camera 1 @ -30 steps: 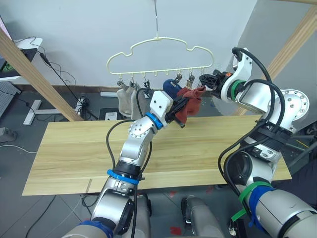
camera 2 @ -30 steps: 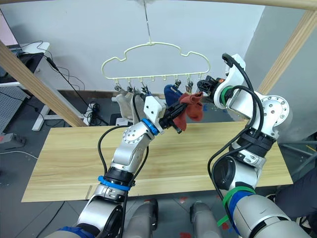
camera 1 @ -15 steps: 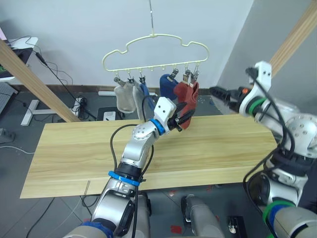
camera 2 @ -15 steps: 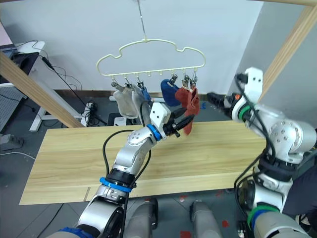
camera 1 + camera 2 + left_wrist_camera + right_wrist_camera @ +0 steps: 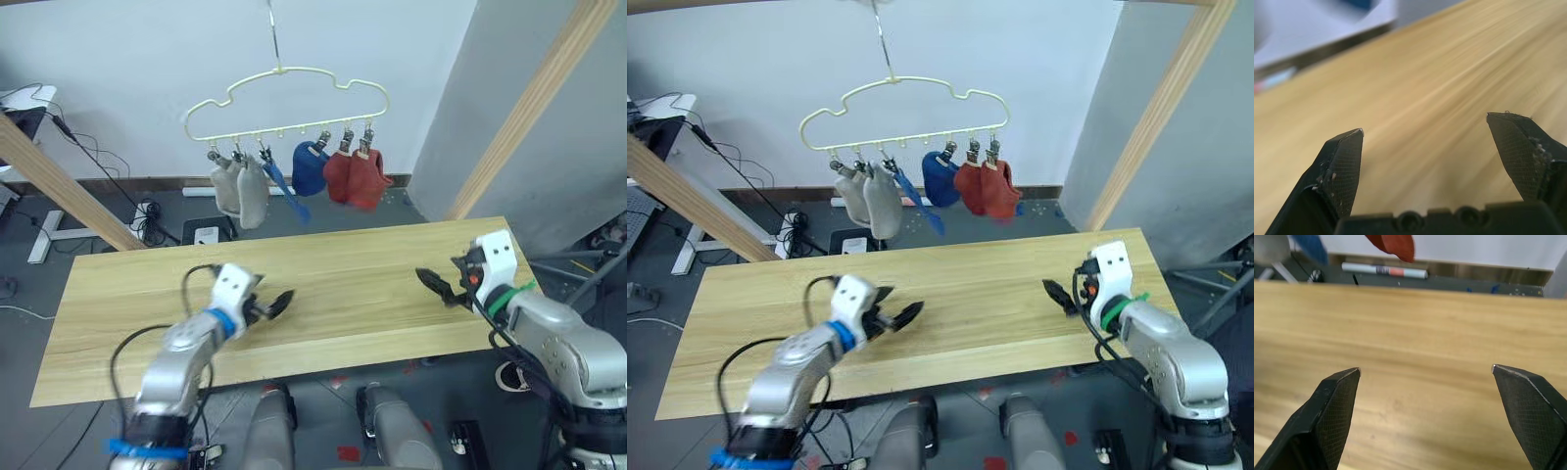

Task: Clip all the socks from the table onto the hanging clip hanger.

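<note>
The tabletop (image 5: pixel 372 264) lies below me, its light wood bare of socks wherever I can see it. Behind its far edge hangs the clip hanger (image 5: pixel 284 93), suspended by its hook, level and free of my arms. Six socks hang from its lower bar: two grey socks (image 5: pixel 240 186) at my left, touching each other, then a thin blue sock (image 5: pixel 284 191), a fuller blue sock (image 5: pixel 309 168), and two red socks (image 5: pixel 358 176) side by side at my right.

My left end effector (image 5: pixel 272 305) hovers low over the tabletop with its fingers spread apart and nothing between them. My right end effector (image 5: pixel 438 287) does likewise near the right end.

Judgement: all six socks appear clipped; the task looks complete, with nothing left to collect.
</note>
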Motion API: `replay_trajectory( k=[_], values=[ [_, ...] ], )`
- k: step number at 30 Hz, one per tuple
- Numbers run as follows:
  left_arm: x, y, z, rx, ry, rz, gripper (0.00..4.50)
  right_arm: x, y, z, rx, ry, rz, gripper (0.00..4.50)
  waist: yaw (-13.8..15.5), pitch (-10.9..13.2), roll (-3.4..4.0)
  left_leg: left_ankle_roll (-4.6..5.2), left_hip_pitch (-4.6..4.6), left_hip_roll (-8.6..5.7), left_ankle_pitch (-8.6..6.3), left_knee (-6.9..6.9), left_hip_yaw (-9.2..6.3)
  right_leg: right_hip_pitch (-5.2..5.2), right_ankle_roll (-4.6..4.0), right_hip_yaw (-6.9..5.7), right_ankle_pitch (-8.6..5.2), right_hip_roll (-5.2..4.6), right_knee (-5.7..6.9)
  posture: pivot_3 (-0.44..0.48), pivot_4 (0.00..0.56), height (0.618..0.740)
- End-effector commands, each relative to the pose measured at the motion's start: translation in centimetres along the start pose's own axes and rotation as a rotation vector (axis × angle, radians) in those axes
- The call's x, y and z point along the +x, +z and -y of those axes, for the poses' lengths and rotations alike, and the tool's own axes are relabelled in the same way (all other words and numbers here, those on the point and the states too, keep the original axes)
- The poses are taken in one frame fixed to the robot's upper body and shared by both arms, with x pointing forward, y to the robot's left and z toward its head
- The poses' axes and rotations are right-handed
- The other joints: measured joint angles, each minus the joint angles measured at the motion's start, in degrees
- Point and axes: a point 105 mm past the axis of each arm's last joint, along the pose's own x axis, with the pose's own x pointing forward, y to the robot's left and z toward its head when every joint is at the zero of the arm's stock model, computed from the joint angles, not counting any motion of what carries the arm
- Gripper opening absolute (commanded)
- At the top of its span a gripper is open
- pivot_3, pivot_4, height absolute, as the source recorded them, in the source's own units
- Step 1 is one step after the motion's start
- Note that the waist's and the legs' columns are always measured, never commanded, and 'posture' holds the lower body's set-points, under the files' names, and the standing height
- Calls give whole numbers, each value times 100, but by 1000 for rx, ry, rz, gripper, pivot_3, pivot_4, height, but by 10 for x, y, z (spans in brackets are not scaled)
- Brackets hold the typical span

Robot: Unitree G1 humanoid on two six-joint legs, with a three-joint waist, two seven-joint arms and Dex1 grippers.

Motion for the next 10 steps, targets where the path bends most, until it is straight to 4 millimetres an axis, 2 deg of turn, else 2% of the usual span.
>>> replay_trajectory(
  k=[1, 5, 10],
  values=[
    [-26, -8, -25, 34, 207, -69, 4473, -3, -10, 1, -33, -8, 17, 4500, 89, 0, 0, 0, 2, -4, 0, 4, 3, 3, 0, 3, 0, -4, -3, 7, 276, 740],
    [-54, -19, -40, 64, 304, -112, 4473, -7, -20, 2, -22, -13, 7, 4500, 184, 0, -1, 3, 4, -5, 2, 6, 9, 2, -7, 11, 1, -10, -5, 42, 268, 740],
    [-64, -26, -46, 56, 294, -152, 4473, -7, -20, 3, -33, -11, 4, 4500, 259, 0, -1, 2, 4, -3, 2, 4, 4, 0, -34, 4, -8, -9, -4, 50, 257, 740]
  ],
)
